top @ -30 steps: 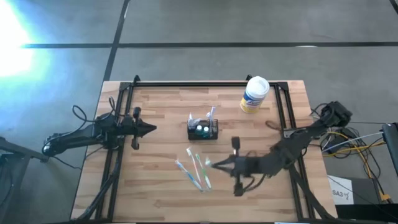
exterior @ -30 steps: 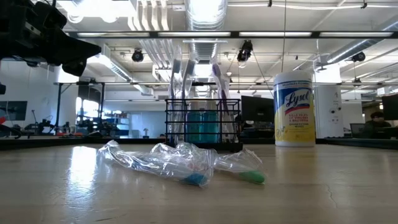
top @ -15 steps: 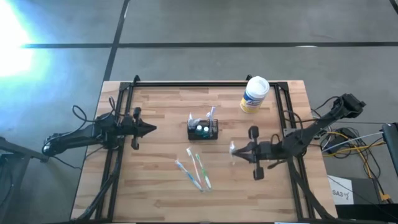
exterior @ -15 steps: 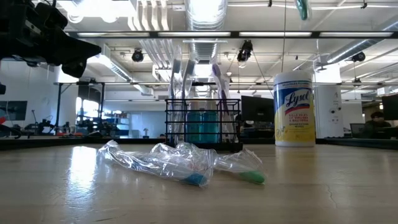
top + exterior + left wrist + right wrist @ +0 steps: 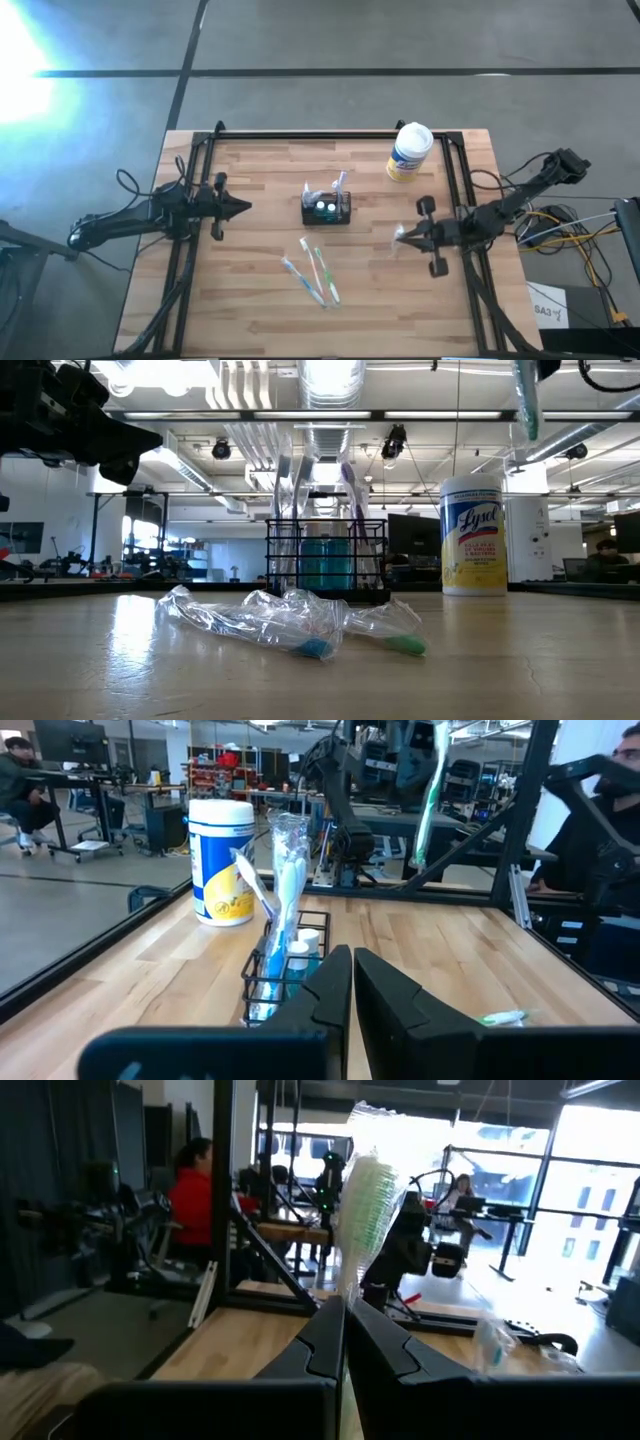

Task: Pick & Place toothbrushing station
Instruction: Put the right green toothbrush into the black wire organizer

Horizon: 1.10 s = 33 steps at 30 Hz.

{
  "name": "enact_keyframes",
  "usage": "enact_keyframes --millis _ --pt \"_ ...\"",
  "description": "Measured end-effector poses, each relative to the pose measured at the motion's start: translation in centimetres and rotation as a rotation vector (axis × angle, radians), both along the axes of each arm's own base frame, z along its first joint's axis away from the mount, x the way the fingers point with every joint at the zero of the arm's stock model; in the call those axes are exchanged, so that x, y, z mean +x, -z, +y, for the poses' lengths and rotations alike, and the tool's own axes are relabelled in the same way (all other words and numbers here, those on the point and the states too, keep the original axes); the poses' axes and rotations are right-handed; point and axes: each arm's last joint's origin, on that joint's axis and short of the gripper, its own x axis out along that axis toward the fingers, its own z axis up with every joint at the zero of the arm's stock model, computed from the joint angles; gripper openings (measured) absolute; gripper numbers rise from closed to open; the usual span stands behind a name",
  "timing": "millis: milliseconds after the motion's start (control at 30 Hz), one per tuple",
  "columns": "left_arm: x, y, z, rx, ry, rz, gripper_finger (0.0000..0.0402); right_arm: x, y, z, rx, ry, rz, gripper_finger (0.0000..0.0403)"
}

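Observation:
The black wire-mesh caddy point(image 5: 327, 209) stands on its base at the table's middle, with wrapped toothbrushes and small tubes upright in it; it also shows in the low view point(image 5: 326, 558) and the left wrist view point(image 5: 283, 965). Several wrapped toothbrushes point(image 5: 313, 272) lie flat on the table nearer than the caddy point(image 5: 290, 622). My right gripper point(image 5: 402, 236) is right of the caddy, above the table, shut on a green wrapped toothbrush point(image 5: 366, 1205). My left gripper point(image 5: 244, 208) is shut and empty, left of the caddy, pointing at it. My right gripper pinches the wrapped toothbrush between its two fingers just behind the bristle head point(image 5: 349, 1292), through the clear wrapper. The green bristle head and loose wrapper stick out past the fingertips. The brush is lifted clear of the table and shows nearly upright in the low view point(image 5: 526, 400).
A white-and-yellow wipes tub point(image 5: 410, 152) stands at the far right of the table. A black frame rail point(image 5: 330, 136) runs along the far edge and down both sides. People sit in the room beyond the table point(image 5: 190, 1175).
My right gripper has gone from the pile of toothbrushes toward the table's right edge and a little downward, staying shut on the green wrapped toothbrush, which is still lifted clear of the table. The other brushes and the caddy have stayed in place.

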Motion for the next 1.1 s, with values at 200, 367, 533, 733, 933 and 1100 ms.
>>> enact_keyframes --millis 200,367,533,733,933,1100 --pt "0.0 0.0 0.0 0.0 0.0 0.001 0.0021 -2.7 1.2 -1.8 0.011 0.012 -0.093 0.0008" --pt "0.0 0.0 0.0 0.0 0.0 0.001 0.0021 -4.4 2.4 -2.9 0.046 0.015 -0.149 0.0008" --pt "0.0 0.0 0.0 0.0 0.0 0.001 0.0021 -5.2 4.1 -3.4 0.043 0.022 -0.178 0.0008" --pt "0.0 -0.1 0.0 0.07 0.003 -0.003 0.0021 -5.7 5.6 -3.9 0.025 0.08 -0.169 0.0008" --pt "0.0 -0.1 0.0 0.196 0.008 -0.002 0.0021 -6.0 5.4 -4.1 0.028 0.088 -0.194 0.0008" --pt "0.0 -0.1 0.0 0.195 0.008 -0.003 0.0021 -5.8 5.2 -4.3 0.023 0.119 -0.211 0.0008"
